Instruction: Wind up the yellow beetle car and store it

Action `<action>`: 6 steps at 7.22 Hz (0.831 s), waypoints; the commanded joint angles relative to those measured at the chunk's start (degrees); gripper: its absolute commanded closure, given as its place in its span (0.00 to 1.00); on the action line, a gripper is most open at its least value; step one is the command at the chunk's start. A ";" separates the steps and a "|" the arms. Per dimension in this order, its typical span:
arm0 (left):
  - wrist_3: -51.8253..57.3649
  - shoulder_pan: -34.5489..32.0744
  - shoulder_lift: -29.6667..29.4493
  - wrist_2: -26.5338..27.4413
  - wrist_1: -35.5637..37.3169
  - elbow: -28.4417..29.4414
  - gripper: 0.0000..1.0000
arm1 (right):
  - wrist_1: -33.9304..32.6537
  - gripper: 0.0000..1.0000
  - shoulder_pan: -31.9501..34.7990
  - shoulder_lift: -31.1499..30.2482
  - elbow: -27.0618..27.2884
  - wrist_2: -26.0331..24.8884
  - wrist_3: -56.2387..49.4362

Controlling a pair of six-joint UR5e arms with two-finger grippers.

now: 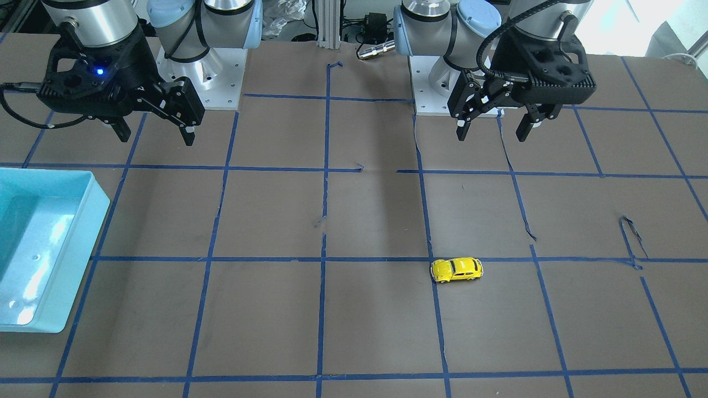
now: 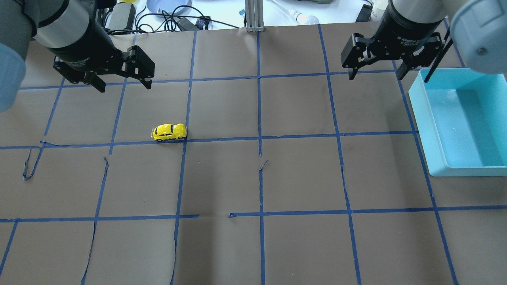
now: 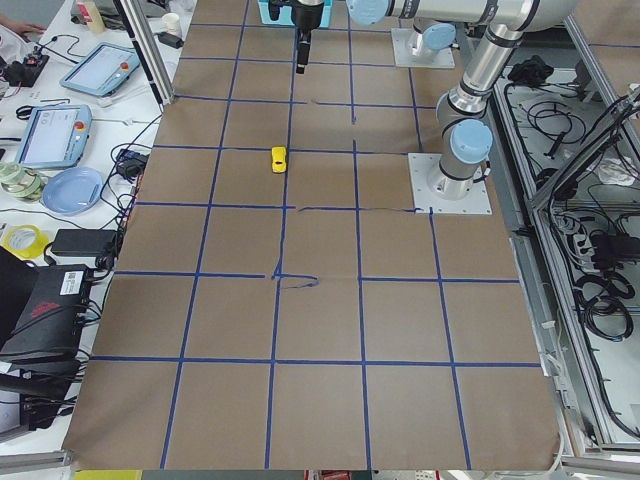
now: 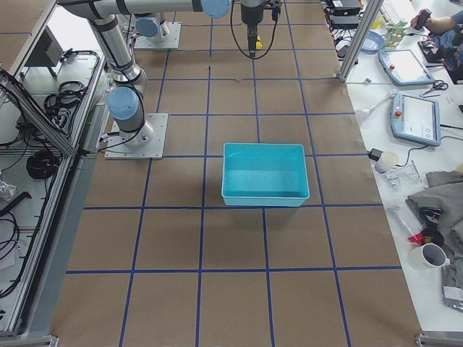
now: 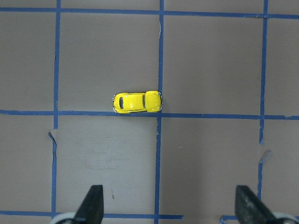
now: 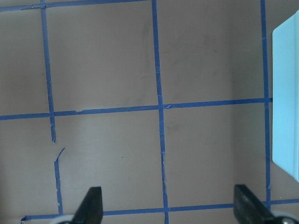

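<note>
The yellow beetle car (image 2: 169, 132) stands on its wheels on the brown table, beside a blue tape line; it also shows in the front view (image 1: 457, 270), the left side view (image 3: 279, 159) and the left wrist view (image 5: 138, 102). My left gripper (image 2: 122, 83) hangs open and empty high above the table, farther back than the car; its fingertips (image 5: 92, 205) show wide apart in the left wrist view. My right gripper (image 2: 375, 74) is open and empty, high up beside the teal bin (image 2: 420, 114).
The teal bin (image 1: 88, 221) stands empty on the robot's right side of the table (image 4: 239, 195). Blue tape lines grid the brown table cover, with some torn, lifted strips (image 2: 31, 166). Cables, tablets and clutter lie beyond the far edge.
</note>
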 commanded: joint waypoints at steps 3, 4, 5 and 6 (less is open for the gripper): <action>-0.22 -0.21 0.01 -0.03 0.06 -0.13 0.00 | 0.00 0.00 0.00 -0.03 0.00 0.00 0.00; -0.14 -0.04 0.01 -0.03 0.05 -0.13 0.00 | 0.00 0.00 0.00 0.06 0.00 0.00 0.00; 0.21 -0.04 0.01 -0.03 0.05 -0.13 0.00 | 0.00 0.00 0.00 0.06 0.00 0.00 0.00; 0.30 -0.13 0.01 0.06 -0.12 -0.13 0.00 | 0.00 0.00 0.00 0.06 0.00 0.00 0.00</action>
